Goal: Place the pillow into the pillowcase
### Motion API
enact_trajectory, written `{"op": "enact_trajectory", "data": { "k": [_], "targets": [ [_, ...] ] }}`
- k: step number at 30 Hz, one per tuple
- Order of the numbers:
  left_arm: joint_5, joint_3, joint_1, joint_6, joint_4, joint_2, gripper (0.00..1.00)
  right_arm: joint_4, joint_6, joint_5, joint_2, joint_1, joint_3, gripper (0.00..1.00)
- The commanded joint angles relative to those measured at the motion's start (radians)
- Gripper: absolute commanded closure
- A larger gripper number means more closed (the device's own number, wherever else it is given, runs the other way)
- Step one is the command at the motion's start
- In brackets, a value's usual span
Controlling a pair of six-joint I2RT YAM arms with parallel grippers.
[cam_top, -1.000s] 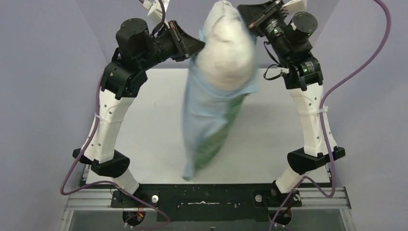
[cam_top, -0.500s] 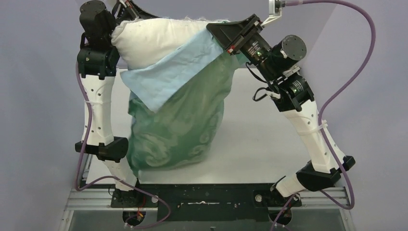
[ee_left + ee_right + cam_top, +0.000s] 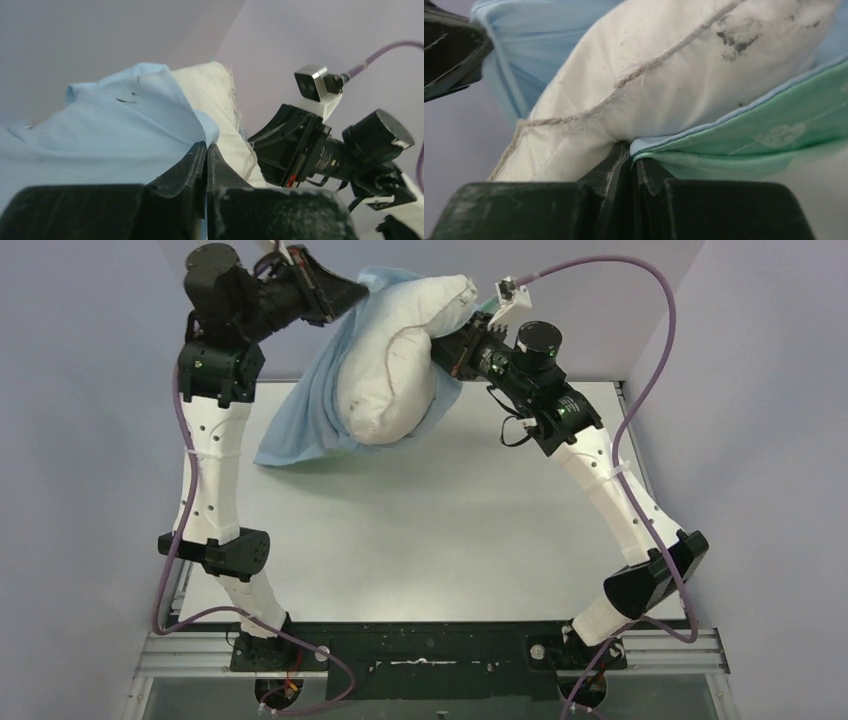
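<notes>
**mod_k:** Both tools clamped on something, or just shut on air?

**me:** Clamped. I've got the left tool point(image 3: 352, 285) pinched on the pillowcase point(image 3: 305, 425), light-blue side out. The right tool point(image 3: 447, 345) is closed on its hem, right against the pillow point(image 3: 395, 380). Pillow hangs bent between the two raised arms, above the far end of the surface point(image 3: 430, 530). It's mostly bare, with the cloth draped behind and left of it.
</notes>
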Motion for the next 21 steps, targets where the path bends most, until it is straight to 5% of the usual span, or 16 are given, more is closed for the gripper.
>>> {"op": "enact_trajectory", "data": {
  "k": [1, 5, 8, 12, 15, 21],
  "targets": [
    [-0.002, -0.196, -0.178, 0.318, -0.006, -0.189, 1.0, 0.12, 0.002, 0.006, -0.11, -0.03, -0.207, 1.0],
    [-0.061, -0.685, -0.227, 0.33, 0.14, -0.352, 1.0, 0.181, 0.051, 0.025, -0.168, -0.079, -0.526, 1.0],
    [-0.054, -0.909, -0.253, 0.323, 0.191, -0.408, 0.96, 0.24, 0.099, 0.029, -0.18, -0.131, -0.753, 1.0],
    [-0.07, -1.05, -0.298, 0.357, 0.098, -0.437, 0.66, 0.332, 0.156, 0.025, -0.157, -0.211, -0.95, 1.0],
    [-0.173, -1.141, -0.353, 0.373, 0.034, -0.484, 0.62, 0.334, 0.167, 0.015, -0.126, -0.255, -0.973, 0.99],
    [-0.247, -1.25, -0.4, 0.376, -0.045, -0.545, 0.6, 0.098, 0.068, 0.029, -0.156, -0.296, -0.899, 0.66]
  ]
}}
